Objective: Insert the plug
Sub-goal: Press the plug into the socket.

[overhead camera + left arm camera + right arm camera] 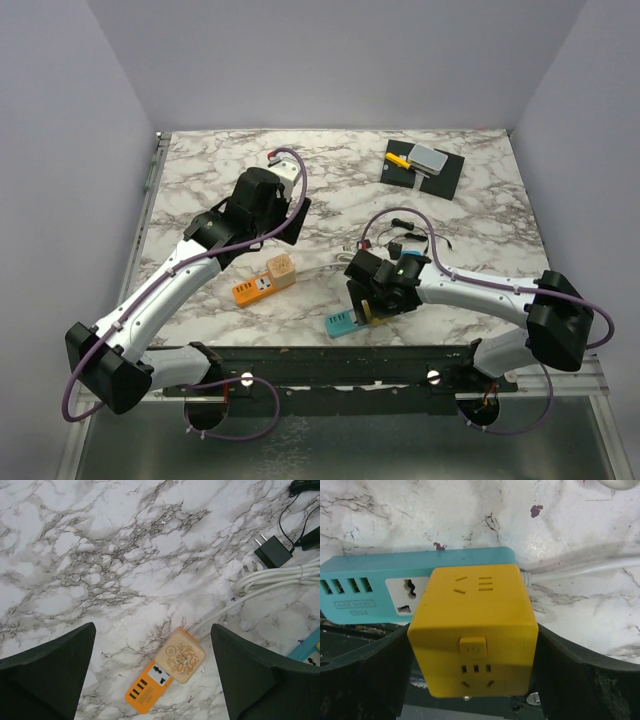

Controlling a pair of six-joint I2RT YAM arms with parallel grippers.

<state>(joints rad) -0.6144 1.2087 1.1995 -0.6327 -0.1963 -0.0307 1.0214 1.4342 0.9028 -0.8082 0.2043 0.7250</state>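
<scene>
The plug, a yellow cube adapter (472, 630), stands upright on the teal power strip (365, 587) at the end where the strip's white cable leaves. My right gripper (473, 627) is open, its dark fingers (365, 675) standing on either side of the cube, close to its walls. From above, the right gripper (372, 305) sits over the teal strip (342, 323) near the table's front edge. My left gripper (152, 625) is open and hangs high over the marble, holding nothing. Below it lies an orange power strip (145, 690) with a beige cube (180, 656) plugged into it.
A black wall adapter (272, 552) and coiled white cable (280, 575) lie between the two strips. A black board (422, 168) with a grey block and a yellow piece sits at the back right. The dark mounting rail (330, 365) runs along the front edge.
</scene>
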